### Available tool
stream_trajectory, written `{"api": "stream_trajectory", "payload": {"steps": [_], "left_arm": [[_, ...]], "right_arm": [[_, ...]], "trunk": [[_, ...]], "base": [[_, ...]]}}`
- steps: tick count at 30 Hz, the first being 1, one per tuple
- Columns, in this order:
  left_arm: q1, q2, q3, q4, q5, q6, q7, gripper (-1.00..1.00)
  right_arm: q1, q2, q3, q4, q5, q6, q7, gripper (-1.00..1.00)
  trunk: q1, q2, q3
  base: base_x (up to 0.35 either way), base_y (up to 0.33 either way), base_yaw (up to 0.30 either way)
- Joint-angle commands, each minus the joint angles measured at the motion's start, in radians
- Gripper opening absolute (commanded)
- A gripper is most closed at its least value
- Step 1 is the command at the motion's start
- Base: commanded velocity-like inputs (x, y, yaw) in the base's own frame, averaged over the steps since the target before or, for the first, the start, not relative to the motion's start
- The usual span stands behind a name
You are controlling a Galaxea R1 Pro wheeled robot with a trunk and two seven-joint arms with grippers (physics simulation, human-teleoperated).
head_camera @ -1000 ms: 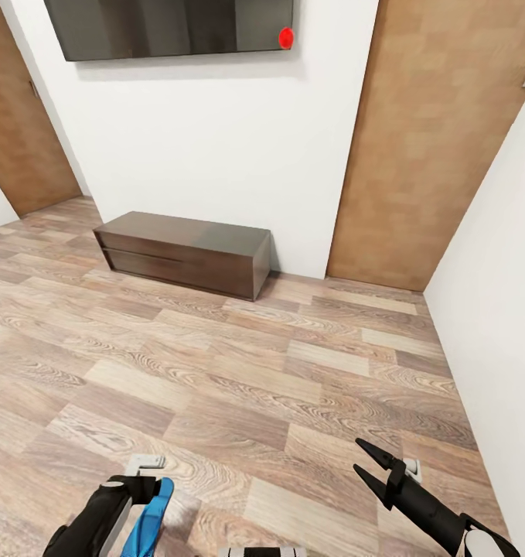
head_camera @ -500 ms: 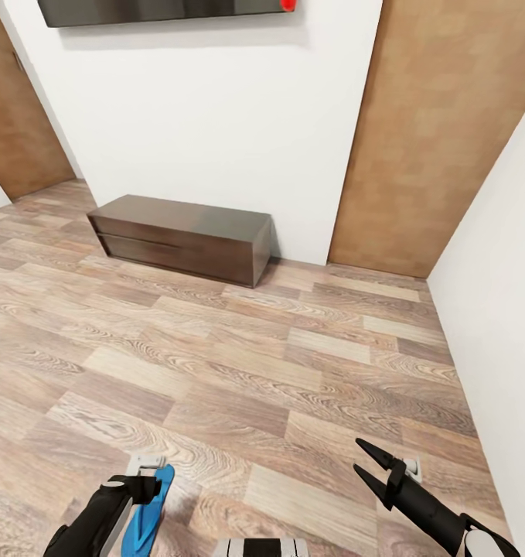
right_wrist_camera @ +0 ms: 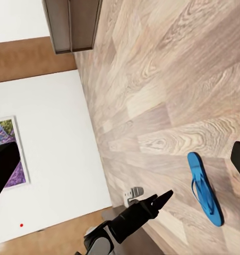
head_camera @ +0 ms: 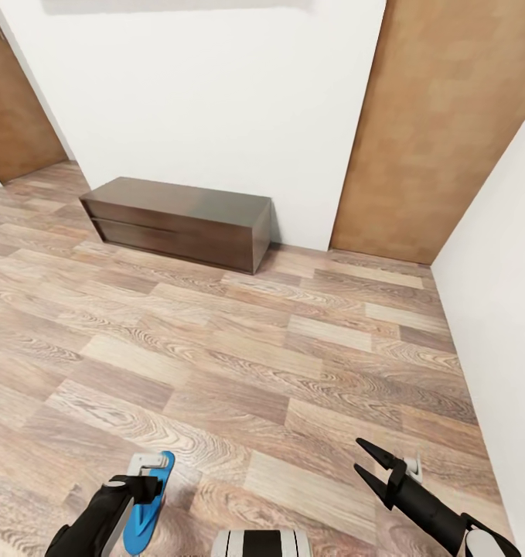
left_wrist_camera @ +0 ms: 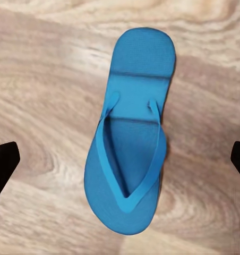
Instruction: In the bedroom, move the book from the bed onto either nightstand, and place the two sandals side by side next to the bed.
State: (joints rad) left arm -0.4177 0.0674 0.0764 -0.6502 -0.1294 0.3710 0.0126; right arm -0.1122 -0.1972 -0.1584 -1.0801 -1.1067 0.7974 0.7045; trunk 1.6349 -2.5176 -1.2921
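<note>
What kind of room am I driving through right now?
Probably a bedroom or similar living space: wood-plank floor, white walls with brown wooden panels, and a long low dark cabinet against the wall. A blue sandal lies on the floor under the left gripper.

sandal (left_wrist_camera: 130, 143) | bright blue flip-flop | flat, straps up | on wood-plank floor (head_camera: 239, 363)

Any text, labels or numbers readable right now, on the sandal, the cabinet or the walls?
None readable.
The blue sandal: plain blue, no brand or size mark.
The long dark cabinet: bare wood, no label.
The painting on the wall: purple picture, no lettering visible.
The left gripper and right gripper: no markings.
</note>
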Motion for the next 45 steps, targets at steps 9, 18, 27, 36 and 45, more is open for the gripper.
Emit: {"api": "stream_trajectory", "payload": {"steps": [9,18,27,36,45], "left_arm": [[0.000,-0.002,0.002,-0.001,-0.010,0.005,-0.002,1.00],[0.000,-0.008,0.000,0.000,-0.010,0.004,-0.002,1.00],[0.000,-0.009,0.000,0.001,-0.009,0.003,-0.003,1.00],[0.000,-0.009,0.000,0.003,-0.009,0.003,-0.003,1.00],[0.000,-0.009,0.000,0.004,-0.009,0.003,-0.003,1.00]], "right_arm": [[0.000,0.004,0.002,0.002,-0.001,0.005,-0.001,1.00],[0.000,0.006,0.007,0.000,-0.001,0.005,0.000,1.00],[0.000,0.013,0.012,0.000,-0.001,-0.001,-0.002,1.00],[0.000,0.013,0.009,-0.003,-0.002,0.001,0.000,1.00],[0.000,0.013,0.005,-0.001,-0.002,0.001,0.000,1.00]], "trunk": [[0.004,-0.002,-0.036],[0.007,-0.004,-0.059],[0.007,-0.004,-0.059],[0.007,-0.004,-0.059],[0.007,-0.004,-0.059]], "base": [[0.000,0.000,0.000],[0.000,0.000,0.000],[0.000,0.000,0.000],[0.000,0.000,0.000],[0.000,0.000,0.000]]}}
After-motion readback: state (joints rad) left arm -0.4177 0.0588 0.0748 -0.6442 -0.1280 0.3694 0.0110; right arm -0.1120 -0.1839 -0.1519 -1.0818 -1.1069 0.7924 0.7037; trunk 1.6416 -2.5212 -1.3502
